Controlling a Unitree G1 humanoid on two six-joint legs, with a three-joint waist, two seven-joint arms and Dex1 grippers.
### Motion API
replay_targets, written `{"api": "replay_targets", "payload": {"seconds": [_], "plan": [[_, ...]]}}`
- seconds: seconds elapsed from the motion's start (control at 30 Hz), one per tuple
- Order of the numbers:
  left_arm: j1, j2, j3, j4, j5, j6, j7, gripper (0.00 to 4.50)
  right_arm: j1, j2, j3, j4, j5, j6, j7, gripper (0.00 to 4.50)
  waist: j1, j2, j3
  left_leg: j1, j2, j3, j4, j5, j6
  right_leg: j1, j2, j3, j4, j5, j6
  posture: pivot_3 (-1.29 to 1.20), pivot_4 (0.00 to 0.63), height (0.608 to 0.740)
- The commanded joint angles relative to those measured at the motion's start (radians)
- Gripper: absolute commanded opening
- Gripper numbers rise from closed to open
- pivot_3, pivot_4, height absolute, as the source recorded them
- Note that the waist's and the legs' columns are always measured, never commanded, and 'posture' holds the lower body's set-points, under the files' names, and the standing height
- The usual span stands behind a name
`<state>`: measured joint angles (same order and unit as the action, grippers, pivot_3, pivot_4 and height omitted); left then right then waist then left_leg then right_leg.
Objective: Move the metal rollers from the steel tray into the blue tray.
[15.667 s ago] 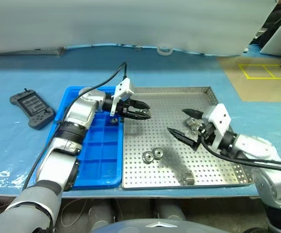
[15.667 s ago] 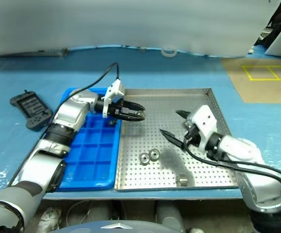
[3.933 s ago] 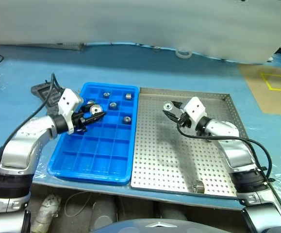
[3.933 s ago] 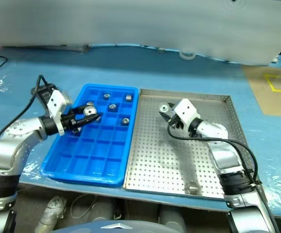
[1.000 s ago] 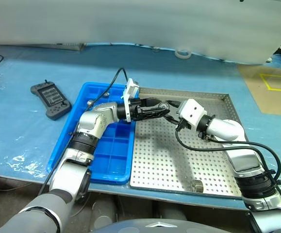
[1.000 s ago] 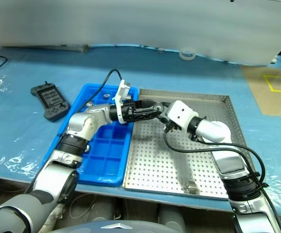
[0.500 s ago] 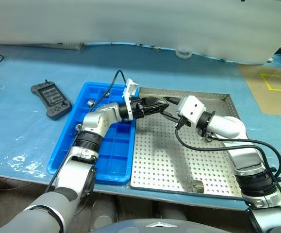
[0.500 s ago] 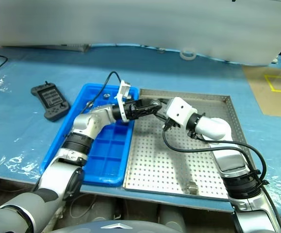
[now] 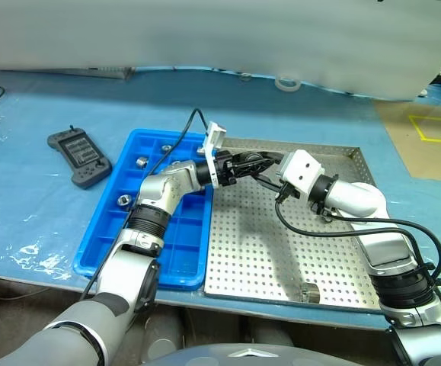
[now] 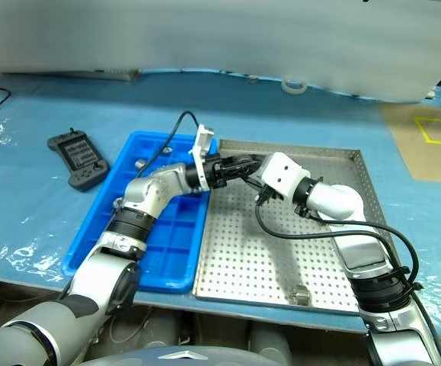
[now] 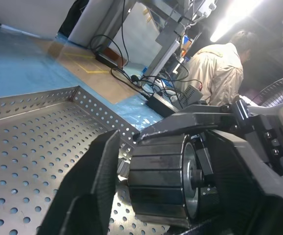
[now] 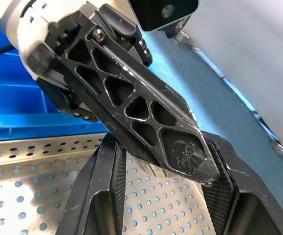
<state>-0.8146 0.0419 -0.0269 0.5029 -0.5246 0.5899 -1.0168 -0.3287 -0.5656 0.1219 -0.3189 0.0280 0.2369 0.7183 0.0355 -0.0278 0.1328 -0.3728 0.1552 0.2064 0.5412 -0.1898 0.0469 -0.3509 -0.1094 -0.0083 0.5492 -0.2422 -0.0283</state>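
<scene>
Midway, we judge: at least 2 metal rollers sit in the blue tray, and 1 lies near the front rim of the steel tray. Above the steel tray's far left corner a handoff is underway. We see only the right gripper pinching 1 roller. A second earlier the left fingers were spread around it; now they are just closing onto it.
</scene>
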Motion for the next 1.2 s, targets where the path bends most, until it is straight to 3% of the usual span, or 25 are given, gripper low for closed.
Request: {"api": "replay_targets", "payload": {"seconds": [0.03, 0.13, 0.43, 0.53, 0.73, 0.97, 1.2], "plan": [[-0.008, 0.003, 0.001, -0.03, 0.0, 0.002, -0.002, 1.95, -0.015, -0.001, -0.013, -0.047, 0.008, -0.011, -0.007, 1.72, 0.0, 0.0, 0.0, 0.0, 0.0, 0.0, 0.0, 0.0, 0.0, 0.0, 0.0, 0.0, 0.0, 0.0, 0.0, -0.18, 0.15, 0.74], [-0.005, 0.008, -0.001, -0.037, 0.0, 0.006, -0.006, 1.36, -0.018, 0.001, -0.012, -0.045, 0.005, -0.011, -0.009, 1.72, -0.001, 0.0, 0.0, 0.0, 0.0, 0.0, 0.0, 0.0, 0.0, 0.0, 0.0, 0.0, -0.001, 0.0, 0.0, -0.18, 0.15, 0.74], [0.0, 0.012, 0.005, -0.061, -0.012, 0.022, -0.005, 1.35, -0.032, 0.006, -0.007, -0.034, -0.004, -0.008, -0.015, 1.72, -0.001, 0.001, 0.0, -0.001, 0.0, 0.0, 0.0, 0.0, 0.001, 0.0, 0.0, 0.0, -0.001, 0.0, 0.0, -0.17, 0.15, 0.74], [-0.002, 0.01, 0.007, -0.057, -0.009, 0.019, 0.003, 1.35, -0.034, 0.016, -0.025, -0.037, 0.059, 0.013, 0.014, 1.72, -0.001, 0.001, 0.0, -0.001, 0.0, 0.0, 0.0, 0.0, 0.001, 0.0, 0.0, 0.0, -0.001, 0.0, 0.0, -0.17, 0.15, 0.74], [-0.002, 0.008, 0.008, -0.056, -0.007, 0.016, 0.015, 1.35, -0.049, 0.015, -0.019, -0.03, 0.03, 0.065, -0.024, 3.71, -0.001, 0.001, 0.001, -0.001, 0.0, 0.0, 0.0, 0.0, 0.001, 0.0, 0.0, 0.0, -0.001, 0.0, 0.0, -0.17, 0.15, 0.74], [-0.005, 0.03, 0.019, -0.08, -0.011, 0.016, 0.029, 1.35, -0.026, -0.004, -0.006, -0.024, 0.001, 0.03, -0.025, 3.71, 0.0, 0.001, 0.001, -0.001, 0.0, 0.0, 0.0, -0.001, 0.001, 0.0, 0.0, 0.0, -0.002, 0.0, 0.0, -0.17, 0.15, 0.74], [0.069, 0.183, 0.078, -0.324, -0.065, 0.067, 0.028, 1.35, -0.011, -0.016, -0.035, -0.014, 0.045, 0.032, 0.001, 3.71, -0.01, 0.002, 0.001, -0.001, 0.0, 0.0, -0.001, 0.0, 0.001, -0.001, 0.0, -0.001, -0.002, 0.0, 0.0, -0.11, 0.15, 0.74]]}}
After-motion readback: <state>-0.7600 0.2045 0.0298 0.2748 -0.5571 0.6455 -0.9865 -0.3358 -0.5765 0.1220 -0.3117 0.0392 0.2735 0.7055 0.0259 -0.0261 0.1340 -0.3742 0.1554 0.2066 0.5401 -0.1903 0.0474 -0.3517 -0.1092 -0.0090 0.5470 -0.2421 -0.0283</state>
